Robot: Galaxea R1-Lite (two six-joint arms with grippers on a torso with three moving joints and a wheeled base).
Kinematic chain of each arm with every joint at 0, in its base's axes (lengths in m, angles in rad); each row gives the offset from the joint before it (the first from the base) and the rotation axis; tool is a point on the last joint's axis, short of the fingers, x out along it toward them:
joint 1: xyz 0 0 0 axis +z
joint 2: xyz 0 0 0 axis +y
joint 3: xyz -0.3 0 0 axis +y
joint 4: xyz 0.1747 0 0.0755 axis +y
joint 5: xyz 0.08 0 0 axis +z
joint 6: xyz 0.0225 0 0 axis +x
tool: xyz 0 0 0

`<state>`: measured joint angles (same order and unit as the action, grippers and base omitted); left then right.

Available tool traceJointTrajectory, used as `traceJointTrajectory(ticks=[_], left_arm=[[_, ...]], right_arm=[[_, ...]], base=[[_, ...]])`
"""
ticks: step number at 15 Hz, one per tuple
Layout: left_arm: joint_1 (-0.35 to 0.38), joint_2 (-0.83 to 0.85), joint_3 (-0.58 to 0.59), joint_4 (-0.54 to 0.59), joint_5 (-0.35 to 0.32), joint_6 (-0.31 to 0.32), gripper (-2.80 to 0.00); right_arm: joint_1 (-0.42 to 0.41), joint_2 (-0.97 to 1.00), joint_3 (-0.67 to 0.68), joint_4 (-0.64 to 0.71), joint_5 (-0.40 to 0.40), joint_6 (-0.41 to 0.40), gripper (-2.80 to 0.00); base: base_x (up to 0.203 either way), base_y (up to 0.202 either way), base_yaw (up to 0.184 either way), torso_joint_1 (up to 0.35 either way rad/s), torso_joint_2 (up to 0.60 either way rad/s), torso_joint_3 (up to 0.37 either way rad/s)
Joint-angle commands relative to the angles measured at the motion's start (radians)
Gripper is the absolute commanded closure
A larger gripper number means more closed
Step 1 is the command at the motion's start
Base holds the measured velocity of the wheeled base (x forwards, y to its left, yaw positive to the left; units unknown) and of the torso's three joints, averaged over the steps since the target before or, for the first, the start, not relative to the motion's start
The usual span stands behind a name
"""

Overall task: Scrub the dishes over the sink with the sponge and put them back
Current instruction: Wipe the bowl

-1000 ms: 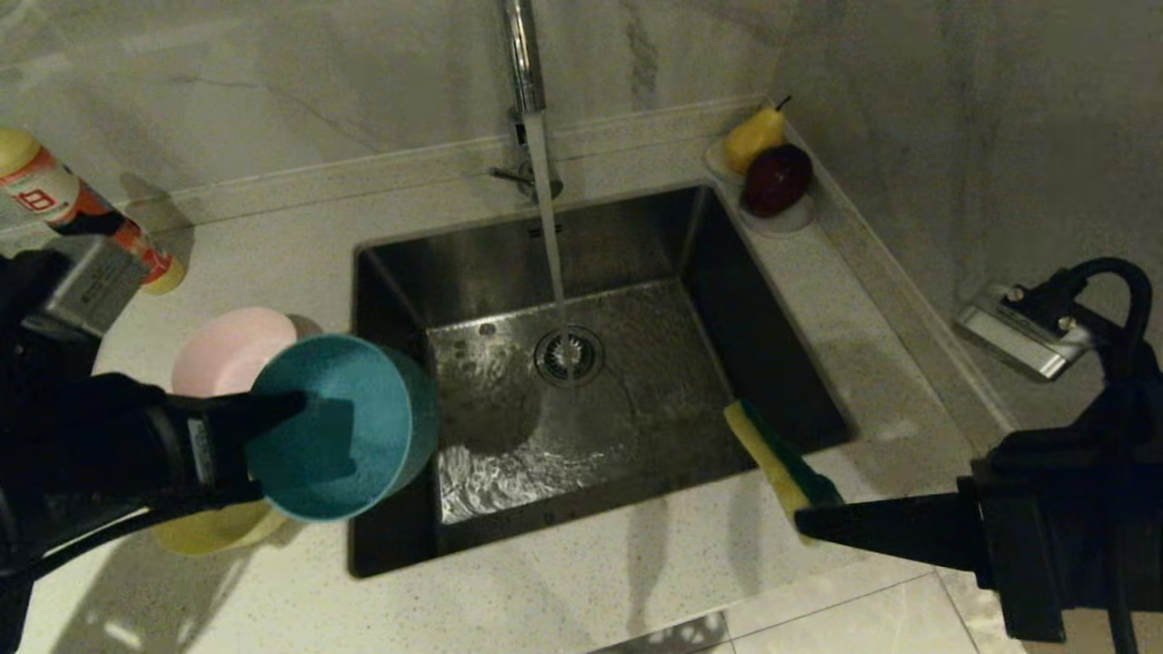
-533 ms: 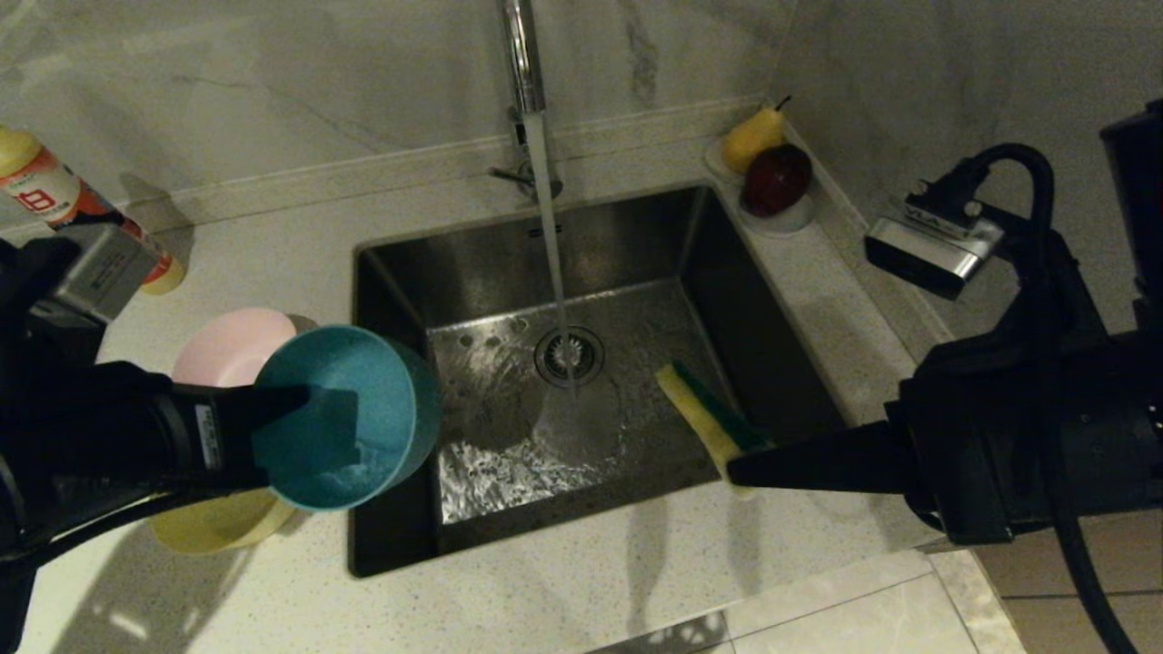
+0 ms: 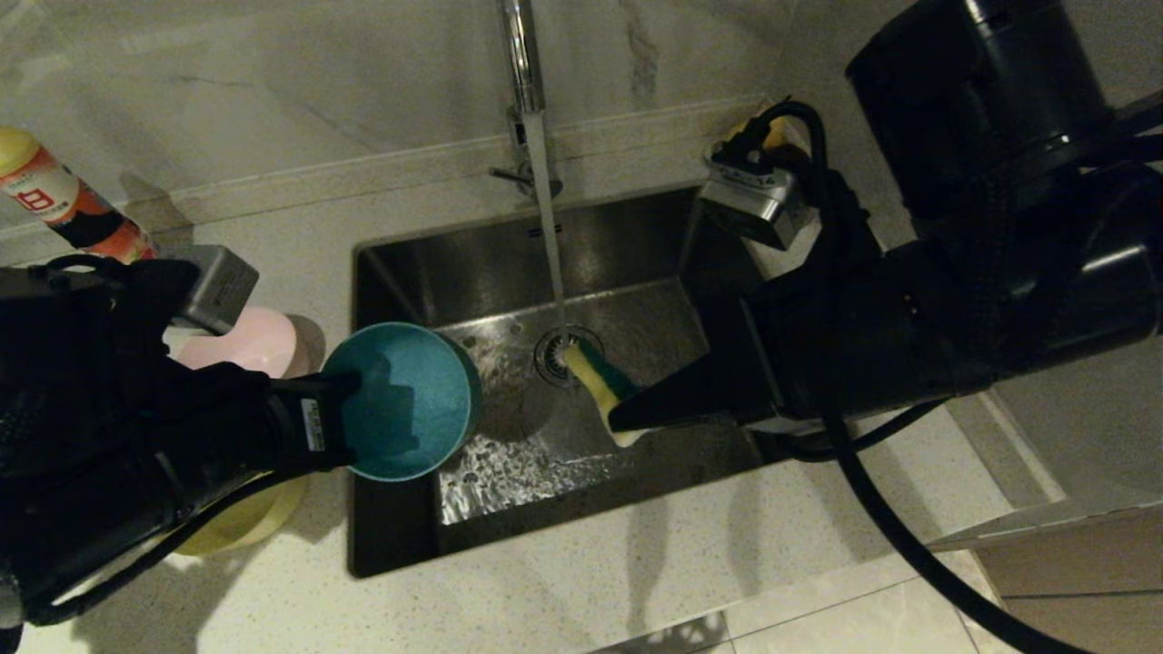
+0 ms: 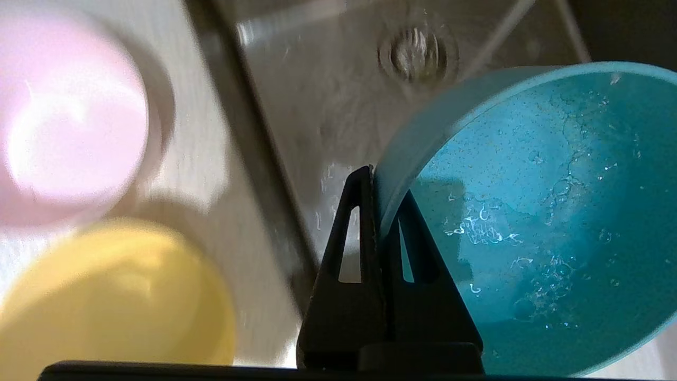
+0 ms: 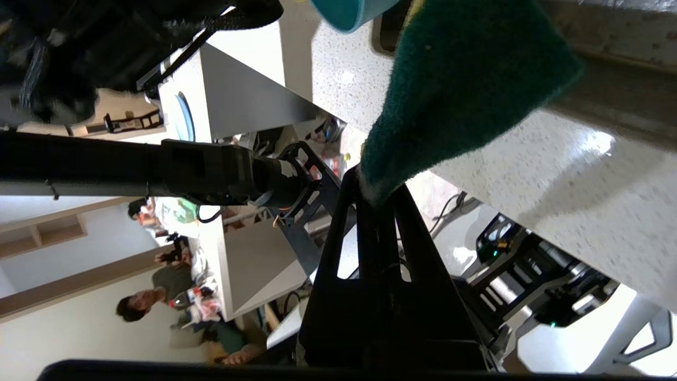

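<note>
Since the earlier head frames the right gripper (image 3: 627,420) has swung in from lower right to centre frame, carrying the sponge (image 3: 595,377) from the sink's right edge to over the drain (image 3: 556,352), its top end now under the faucet (image 3: 520,54) stream. The right arm now fills the upper right, hiding the fruit dish. The left gripper (image 3: 341,400) w/ the blue bowl (image 3: 404,400) has shifted right & a bit up, further over the sink (image 3: 400,263) left edge.

Pose: right gripper points left, slanting down, jaws pinched tight on the sponge's lower end; green face (image 5: 465,79) toward the wrist cam. Left gripper points right, jaws closed on the blue bowl's rim (image 4: 381,180), one finger inside, one outside; bowl tilted only a little, opening facing the head cam, droplets inside.

Pink bowl (image 3: 259,341) & yellow bowl (image 3: 245,518) sit on the counter (image 3: 636,572), left of the sink, partly behind the left arm. Bottle (image 3: 54,195) upper left.
</note>
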<state>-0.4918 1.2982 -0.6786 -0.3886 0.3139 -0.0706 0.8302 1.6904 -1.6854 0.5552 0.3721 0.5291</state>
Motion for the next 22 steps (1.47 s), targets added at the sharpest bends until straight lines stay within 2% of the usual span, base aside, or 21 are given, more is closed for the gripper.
traceJointTrajectory(ticks=[1, 4, 6, 9, 11, 18, 22], left_arm=[[-0.075, 0.035, 0.01, -0.057, 0.038, 0.045, 0.0], [-0.148, 0.036, 0.042, -0.133, 0.064, 0.061, 0.0], [-0.169, 0.07, 0.093, -0.241, 0.081, 0.091, 0.0], [-0.174, 0.148, 0.142, -0.446, 0.117, 0.177, 0.0], [-0.176, 0.191, 0.158, -0.533, 0.153, 0.225, 0.0], [-0.177, 0.238, 0.114, -0.584, 0.221, 0.215, 0.0], [-0.175, 0.214, 0.14, -0.589, 0.235, 0.21, 0.0]], right_arm=[[0.01, 0.069, -0.047, 0.003, 0.002, 0.026, 0.0], [0.035, 0.077, -0.074, 0.004, 0.002, 0.052, 0.0], [0.047, 0.072, -0.085, 0.003, 0.001, 0.073, 0.0], [0.047, 0.083, -0.086, 0.0, 0.002, 0.074, 0.0], [0.05, 0.085, -0.1, 0.0, 0.004, 0.076, 0.0], [0.102, 0.073, -0.091, -0.001, 0.002, 0.078, 0.0], [0.101, 0.134, -0.118, -0.026, -0.003, 0.072, 0.0]], base=[[0.0, 0.0, 0.0, 0.0, 0.0, 0.0], [0.0, 0.0, 0.0, 0.0, 0.0, 0.0], [0.0, 0.0, 0.0, 0.0, 0.0, 0.0], [0.0, 0.0, 0.0, 0.0, 0.0, 0.0], [0.0, 0.0, 0.0, 0.0, 0.0, 0.0], [0.0, 0.0, 0.0, 0.0, 0.0, 0.0], [0.0, 0.0, 0.0, 0.0, 0.0, 0.0]])
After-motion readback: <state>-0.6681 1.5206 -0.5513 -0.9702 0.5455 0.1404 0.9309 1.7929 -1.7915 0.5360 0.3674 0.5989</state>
